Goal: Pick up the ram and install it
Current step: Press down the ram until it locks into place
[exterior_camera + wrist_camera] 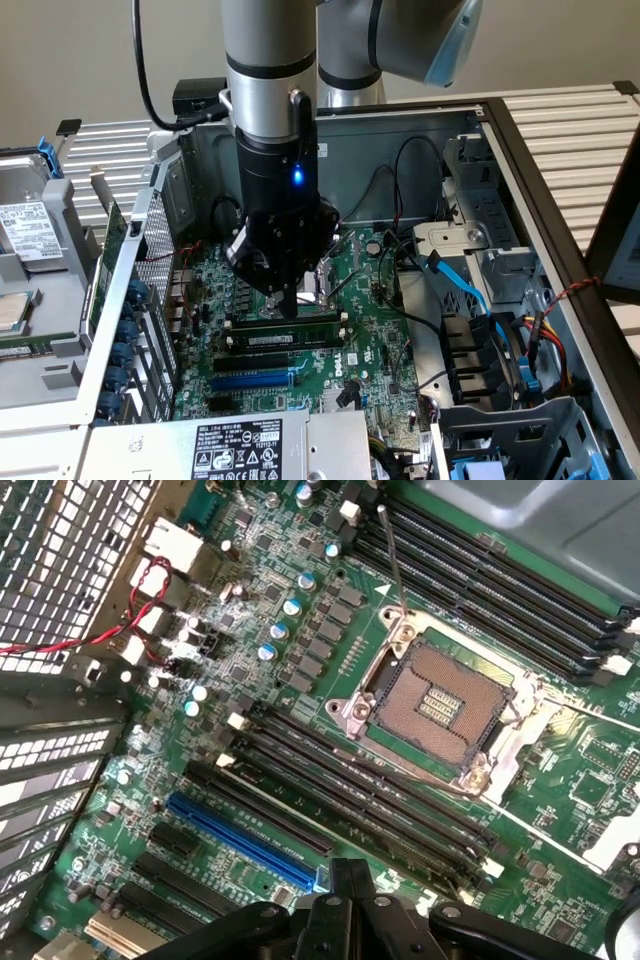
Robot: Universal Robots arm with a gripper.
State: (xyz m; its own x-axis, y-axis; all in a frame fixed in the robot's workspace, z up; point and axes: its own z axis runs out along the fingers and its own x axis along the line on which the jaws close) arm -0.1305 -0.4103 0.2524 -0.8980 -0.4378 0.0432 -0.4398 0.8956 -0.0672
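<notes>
Down inside the open PC case (520, 150), the gripper (288, 300) sits low over the motherboard (370, 330), right above the memory slots beside the empty CPU socket (440, 715). Its jaws are pinched fully together, and I don't see anything clamped between them in either view. From the exterior view the fingertips look like they're hovering above the board, not touching the top edge of the ram (290, 341), which lies lengthwise in one of the black slots with its white label facing the camera. So the stick seems to be in the slot already, though I can't tell whether it's fully seated or just resting there.

The blue expansion slot (245, 838) runs parallel just beside the memory slots, and a blue SATA cable (470, 290) loops off toward the exterior view's right, well clear of the gripper.

What could go sideways, in my opinion: if the stick is only in at one end, pushing down near the middle could rock it and leave it crooked or stress the slot. If the notch isn't lined up, extra force just flexes the board. And narrow closed fingertips could slide off that thin top edge and clip the nearby components.
</notes>
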